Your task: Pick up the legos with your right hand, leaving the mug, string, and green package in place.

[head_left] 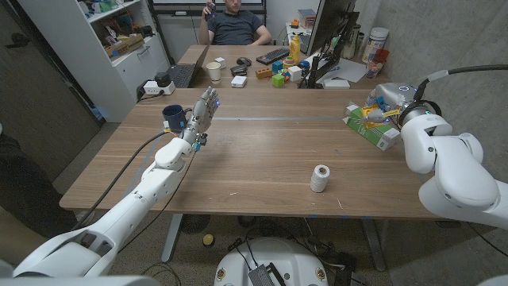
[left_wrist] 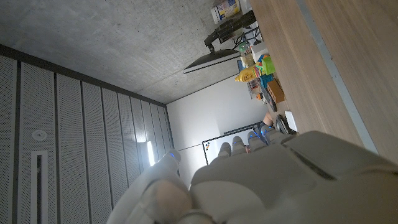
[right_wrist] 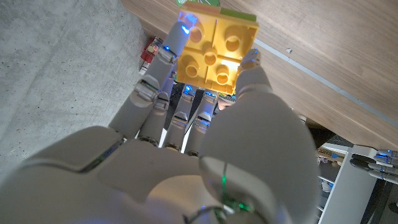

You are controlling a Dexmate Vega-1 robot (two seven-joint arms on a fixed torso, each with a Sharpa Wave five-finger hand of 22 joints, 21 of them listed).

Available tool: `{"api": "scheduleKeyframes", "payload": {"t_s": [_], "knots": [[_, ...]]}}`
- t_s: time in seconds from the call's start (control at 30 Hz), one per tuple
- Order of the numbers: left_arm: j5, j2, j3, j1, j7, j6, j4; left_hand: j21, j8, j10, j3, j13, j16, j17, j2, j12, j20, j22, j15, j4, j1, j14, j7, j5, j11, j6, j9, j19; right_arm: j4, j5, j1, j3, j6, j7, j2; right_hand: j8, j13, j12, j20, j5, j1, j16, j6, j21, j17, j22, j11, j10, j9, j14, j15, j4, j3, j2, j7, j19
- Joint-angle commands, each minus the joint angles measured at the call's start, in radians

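Note:
My right hand point(head_left: 392, 97) is at the table's far right, just above the green package point(head_left: 374, 129). It holds a yellow lego block point(right_wrist: 216, 52) between its thumb and fingers; the legos point(head_left: 375, 105) look yellow, green and orange from the wrist camera. A blue mug point(head_left: 173, 117) stands at the far left. Beside the mug my left hand point(head_left: 203, 111) is raised, fingers straight and holding nothing. The white spool of string point(head_left: 320, 178) stands upright toward the front right.
A strip of tape point(head_left: 317, 119) runs across the wooden table point(head_left: 262, 159). Behind it is a second table with a keyboard point(head_left: 272, 56), a cup point(head_left: 214, 71), toys and a monitor point(head_left: 329, 24), where a person point(head_left: 236, 24) sits. A shelf point(head_left: 119, 40) stands far left.

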Motion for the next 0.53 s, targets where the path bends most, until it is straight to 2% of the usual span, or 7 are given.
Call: {"api": "scheduleKeyframes", "payload": {"t_s": [0.03,0.53], "knots": [[-0.002,0.006,-0.005,0.008,0.002,-0.007,-0.01,0.009,0.002,-0.159,-0.003,0.004,0.008,0.002,0.118,0.008,-0.012,0.005,0.006,0.001,-0.002,-0.245,0.004,0.006,-0.001,-0.037,0.002,-0.126,-0.019,-0.002,0.028,-0.036,-0.021,-0.021,-0.019,0.0,0.185,0.007,-0.007,0.005,0.232,-0.007,0.059,0.01,0.006,0.002,0.055,0.065,0.004,0.172,-0.254,0.039,0.038,0.234,0.047,0.002],[-0.007,0.011,-0.012,0.019,0.002,-0.013,-0.016,0.009,0.002,-0.159,-0.003,0.004,0.008,0.002,0.117,0.008,-0.011,0.005,0.007,0.001,-0.002,-0.244,0.003,0.005,-0.002,-0.036,0.002,-0.126,-0.026,-0.036,0.054,-0.071,-0.027,0.003,-0.016,-0.002,0.182,0.011,-0.007,0.005,0.232,-0.017,0.061,0.019,0.014,0.001,0.057,0.069,0.005,0.183,-0.253,0.043,0.04,0.234,0.048,0.003]]}}
